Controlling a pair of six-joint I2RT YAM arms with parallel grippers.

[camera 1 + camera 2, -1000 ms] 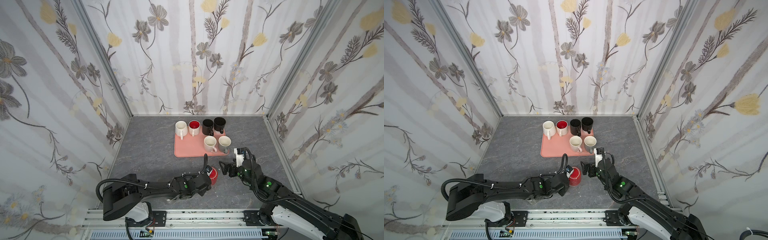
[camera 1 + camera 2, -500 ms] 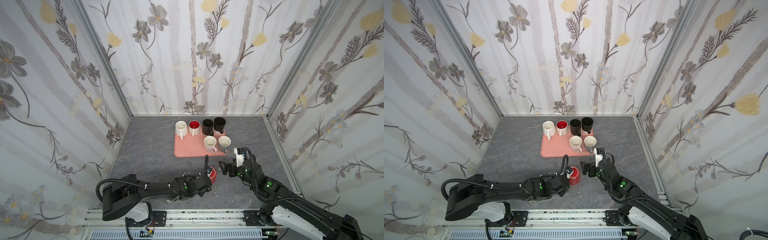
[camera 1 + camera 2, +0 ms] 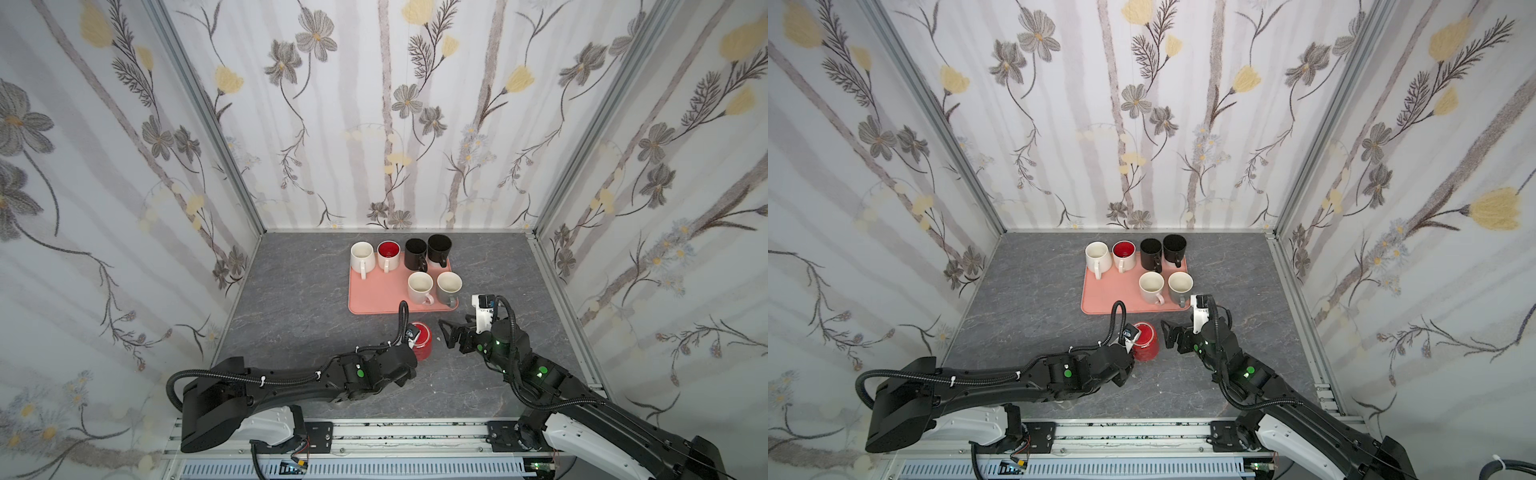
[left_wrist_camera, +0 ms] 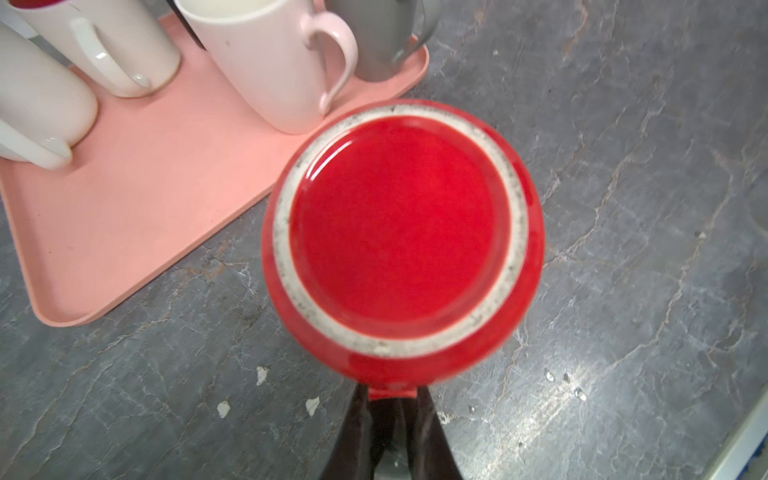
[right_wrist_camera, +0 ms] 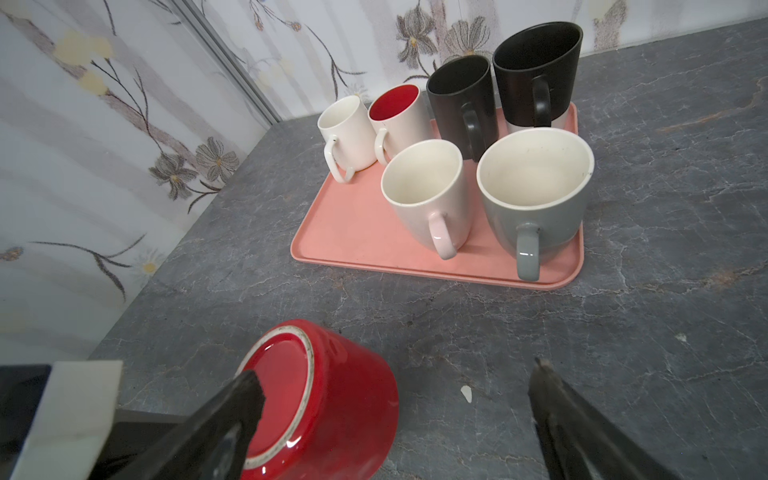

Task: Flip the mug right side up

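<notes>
Around red mug (image 3: 424,343):
- 12 o'clock: pink tray (image 3: 374,301) near, six upright mugs (image 3: 420,286) on it
- 3: right gripper (image 3: 445,333), jaws wide
- 8: left arm (image 3: 357,374)
- 10 and 5: bare tabletop (image 3: 299,316), passable

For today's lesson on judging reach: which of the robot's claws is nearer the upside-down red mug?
Left. The left claw is shut on the handle of the red mug. The right claw stands open close beside it, on its right in both top views, seemingly not touching.

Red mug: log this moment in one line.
red mug: base up, tilted | left gripper: jaws shut on its handle | right gripper: jaws open, beside mug | flip: not yet done
</notes>
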